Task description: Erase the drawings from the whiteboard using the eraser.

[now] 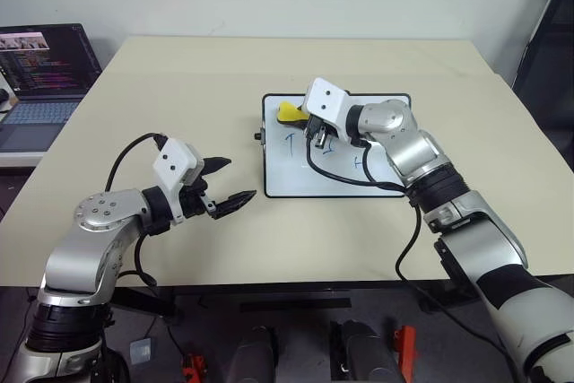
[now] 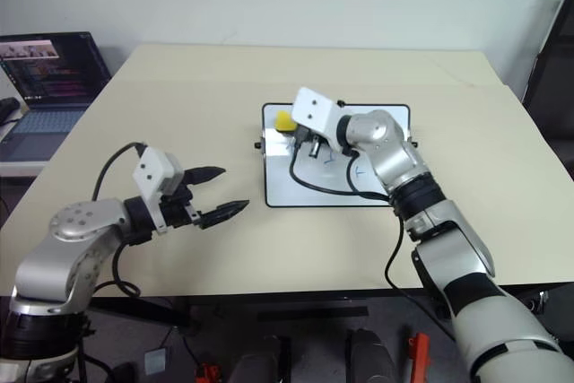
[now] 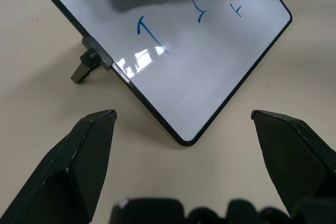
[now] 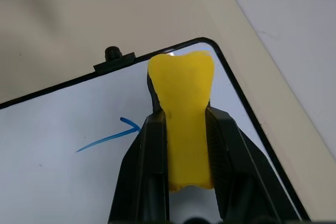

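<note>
The right gripper [image 4: 186, 145] clamps the yellow eraser [image 4: 184, 114] between its two black fingers [image 4: 149, 166], the block's long axis running along the fingers and its free end jutting past their tips. Seen from the head, that end points toward ten o'clock and sits over the whiteboard's [image 1: 296, 181] far-left corner, at about eleven o'clock on the board; whether it touches the surface cannot be told. The right arm reaches in from five o'clock, forearm stretched across the board's right half, wrist bent leftward, a black cable [image 1: 336, 172] looping beneath it over the white surface. Three blue drawings remain: a T-like stroke [image 3: 149, 32] nearest the eraser, a tick [image 3: 199, 11] at centre, and a small cross [image 3: 236, 9] toward the right edge. The board lies flat at the middle of the beige table [image 1: 179, 87], a black knob [image 3: 86, 66] on its left edge. The left gripper [image 1: 224, 184] hovers off the board's near-left corner at about eight o'clock, fingers spread wide and empty, pointing toward the board. A laptop [image 1: 45, 78] sits beyond the table's edge at ten o'clock.
</note>
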{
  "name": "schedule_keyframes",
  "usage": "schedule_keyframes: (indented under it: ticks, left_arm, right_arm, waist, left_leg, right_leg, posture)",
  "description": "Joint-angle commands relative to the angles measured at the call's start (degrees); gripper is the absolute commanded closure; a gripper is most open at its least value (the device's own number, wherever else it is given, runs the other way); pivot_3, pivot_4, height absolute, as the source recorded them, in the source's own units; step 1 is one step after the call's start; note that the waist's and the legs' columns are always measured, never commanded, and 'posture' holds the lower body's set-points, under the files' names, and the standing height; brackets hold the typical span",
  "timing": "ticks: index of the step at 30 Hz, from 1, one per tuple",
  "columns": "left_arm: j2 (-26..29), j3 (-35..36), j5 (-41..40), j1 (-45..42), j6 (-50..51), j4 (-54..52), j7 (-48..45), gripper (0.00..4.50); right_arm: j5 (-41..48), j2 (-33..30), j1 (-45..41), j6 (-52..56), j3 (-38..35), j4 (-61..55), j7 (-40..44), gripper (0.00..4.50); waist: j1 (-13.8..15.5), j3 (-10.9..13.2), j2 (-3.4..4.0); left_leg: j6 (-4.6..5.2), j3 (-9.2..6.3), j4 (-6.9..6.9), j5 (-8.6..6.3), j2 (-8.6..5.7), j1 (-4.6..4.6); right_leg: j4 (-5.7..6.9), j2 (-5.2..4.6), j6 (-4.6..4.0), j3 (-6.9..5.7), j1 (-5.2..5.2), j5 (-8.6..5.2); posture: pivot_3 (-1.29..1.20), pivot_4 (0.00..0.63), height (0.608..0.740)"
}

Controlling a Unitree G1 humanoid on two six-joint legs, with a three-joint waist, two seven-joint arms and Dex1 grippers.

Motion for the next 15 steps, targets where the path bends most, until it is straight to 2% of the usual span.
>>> schedule_keyframes:
  ticks: [1, 9, 15]
  left_arm:
    - [0.9, 1.2, -0.9, -0.8, 0.2, -3.1, 0.5, 0.00]
    - [1.0, 1.4, -0.6, 0.0, -0.2, -2.9, 1.1, 0.00]
    - [0.9, 1.1, -0.5, 0.2, -0.6, -2.9, 1.3, 0.00]
  right_arm:
    - [-1.3, 1.0, -3.2, -3.9, -0.9, 4.7, -0.6, 3.83]
    - [-7.1, 1.8, -5.8, -5.7, 1.7, 13.2, -0.9, 3.83]
    - [-9.3, 1.9, -5.0, -6.8, 3.2, 14.1, 1.7, 3.83]
  waist:
    - [-0.1, 0.0, 0.00]
    - [-0.2, 0.0, 0.00]
    - [-0.1, -0.1, -0.08]
  left_leg:
    - [0.00, 0.00, 0.00, 0.00, 0.00, 0.00]
    - [0.00, 0.00, 0.00, 0.00, 0.00, 0.14]
    - [0.00, 0.01, 0.04, 0.05, 0.00, 0.29]
  right_leg:
    - [0.00, 0.00, 0.00, 0.00, 0.00, 0.00]
    - [0.06, 0.00, -0.02, 0.01, 0.09, 0.00]
    - [0.19, 0.00, -0.06, 0.03, 0.17, -0.03]
  posture:
    - [0.00, 0.150, 0.740]
    - [0.00, 0.150, 0.740]
    - [0.00, 0.150, 0.740]
